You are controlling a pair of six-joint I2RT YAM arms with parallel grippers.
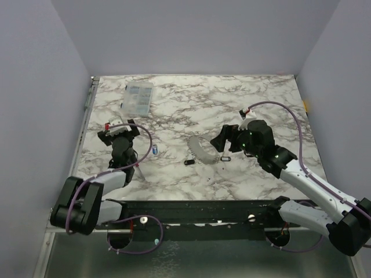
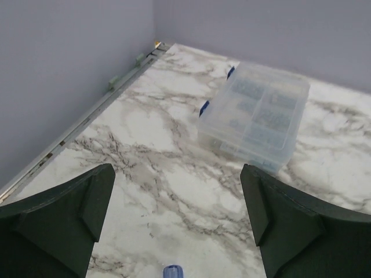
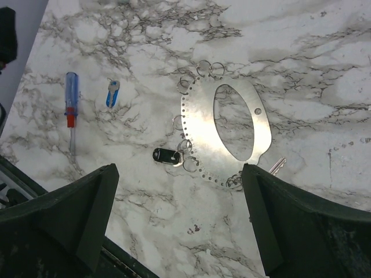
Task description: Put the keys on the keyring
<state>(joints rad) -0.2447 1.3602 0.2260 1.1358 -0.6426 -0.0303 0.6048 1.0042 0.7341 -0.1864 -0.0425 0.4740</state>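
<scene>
The keyring point(image 3: 204, 124) point(image 1: 201, 149) lies flat mid-table, a pale shiny loop with small metal rings along its edge. A black-headed key point(image 3: 167, 156) point(image 1: 189, 163) touches rings at its near edge; whether it is threaded on I cannot tell. A blue-headed key point(image 3: 112, 94) point(image 1: 155, 150) lies apart to the left. A silver key blade point(image 3: 277, 166) pokes out beside my right finger. My right gripper point(image 3: 179, 194) point(image 1: 222, 139) hovers open just right of the keyring, holding nothing. My left gripper point(image 2: 177, 194) point(image 1: 120, 130) is open and empty, left of the blue key.
A clear plastic compartment box point(image 2: 255, 116) point(image 1: 137, 98) stands at the back left, ahead of my left gripper. A screwdriver point(image 3: 71, 107) with a blue handle and red band lies left of the blue key. A metal rail point(image 2: 87, 119) runs along the table's left edge.
</scene>
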